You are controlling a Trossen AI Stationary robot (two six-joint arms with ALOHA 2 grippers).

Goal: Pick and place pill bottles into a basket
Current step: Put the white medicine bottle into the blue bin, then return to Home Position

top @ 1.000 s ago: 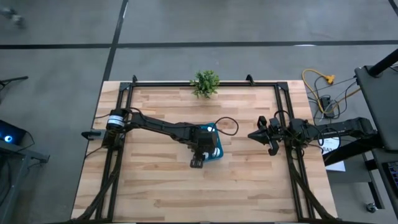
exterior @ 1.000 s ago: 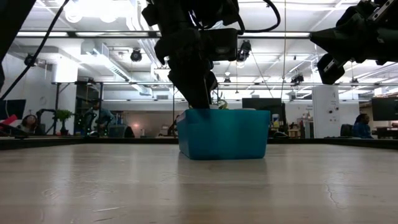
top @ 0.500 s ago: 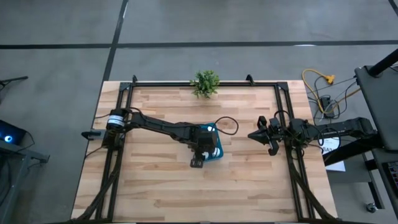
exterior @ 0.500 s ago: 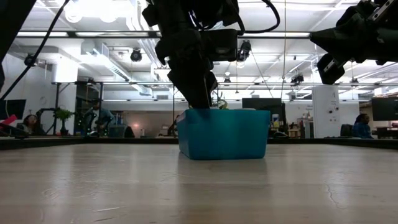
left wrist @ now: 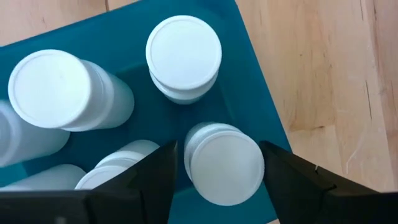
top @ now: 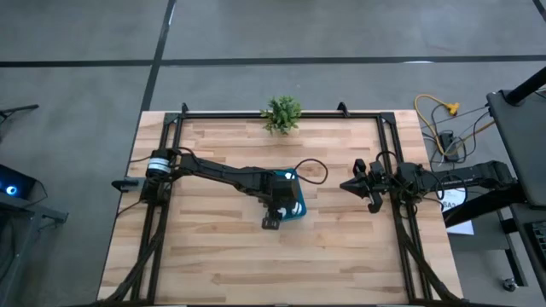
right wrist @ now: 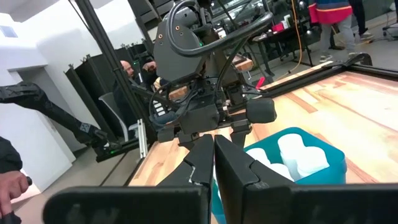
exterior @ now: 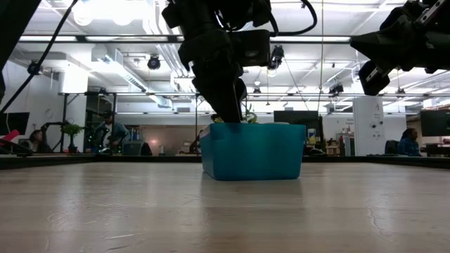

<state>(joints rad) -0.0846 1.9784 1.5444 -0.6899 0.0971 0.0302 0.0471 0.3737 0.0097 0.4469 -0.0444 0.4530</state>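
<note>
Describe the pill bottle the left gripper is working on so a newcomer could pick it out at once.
Start at the teal basket near the middle of the wooden table. Several white capped pill bottles stand inside it. The one meant sits between the open fingers of the left gripper, in a corner of the basket next to bare wood.

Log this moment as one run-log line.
left gripper: open over small white round-capped pill bottle inside teal-blue rectangular basket | right gripper: shut, waiting at table's right side
</note>
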